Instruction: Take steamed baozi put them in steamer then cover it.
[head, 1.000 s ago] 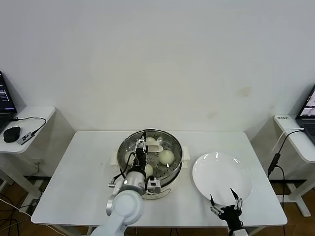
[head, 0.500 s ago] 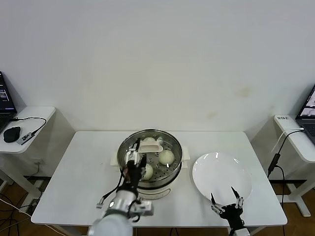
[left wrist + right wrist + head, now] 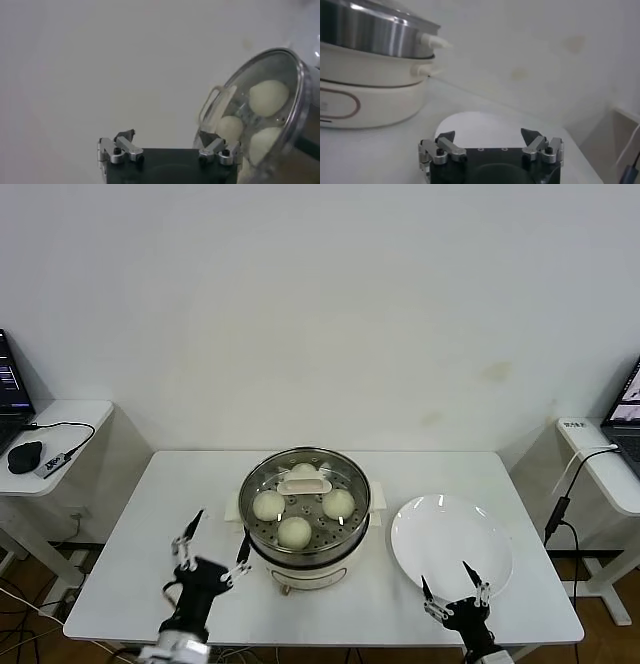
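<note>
Left tool (image 3: 212,553) has pulled back from the steamer (image 3: 306,514), wide open and empty.
Cover (image 3: 305,496) could slip if bumped; right tool (image 3: 452,592) waits open by the plate (image 3: 450,546).

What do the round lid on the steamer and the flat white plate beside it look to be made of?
The clear round lid looks like glass with a metal rim: the buns show through it. Its cream bar handle is probably plastic. The round white plate looks like glazed ceramic, glossy with highlights, possibly melamine.

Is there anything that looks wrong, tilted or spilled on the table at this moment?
Nothing stands out. The cover sits level on the steamer, with baozi visible under the glass. The white plate lies flat and bare beside it. No spill shows on the table.
</note>
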Robot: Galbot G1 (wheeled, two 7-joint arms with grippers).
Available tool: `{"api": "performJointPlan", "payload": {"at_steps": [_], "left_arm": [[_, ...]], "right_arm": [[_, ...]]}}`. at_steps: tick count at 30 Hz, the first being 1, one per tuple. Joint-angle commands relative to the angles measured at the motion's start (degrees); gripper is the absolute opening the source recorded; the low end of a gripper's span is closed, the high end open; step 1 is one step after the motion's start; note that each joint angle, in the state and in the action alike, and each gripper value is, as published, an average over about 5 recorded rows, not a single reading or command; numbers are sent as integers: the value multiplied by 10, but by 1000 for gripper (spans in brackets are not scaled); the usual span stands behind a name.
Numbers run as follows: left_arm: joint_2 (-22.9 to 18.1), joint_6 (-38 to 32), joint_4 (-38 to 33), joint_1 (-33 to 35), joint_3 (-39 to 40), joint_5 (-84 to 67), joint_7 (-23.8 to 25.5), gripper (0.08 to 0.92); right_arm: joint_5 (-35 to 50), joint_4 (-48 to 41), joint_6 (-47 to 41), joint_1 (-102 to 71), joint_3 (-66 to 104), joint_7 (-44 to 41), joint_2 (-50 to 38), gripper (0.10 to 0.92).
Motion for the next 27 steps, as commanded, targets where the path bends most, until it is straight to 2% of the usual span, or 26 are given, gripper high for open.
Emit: {"api": "performJointPlan", "payload": {"at_steps": [1,9,27], "left_arm": [[-3,-155,32,135,-69,-424,-53,823],[-34,-153,53,119,-67,-392,-46,823],[-46,-149,91,101,-69,-348,-30,823]], "right_arm": [[134,29,-18,-45,-26,13,-87,823],[96,22,-16,-35,-36,14,-71,823],[50,3,-16,-15,-22,5,-32,823]]}}
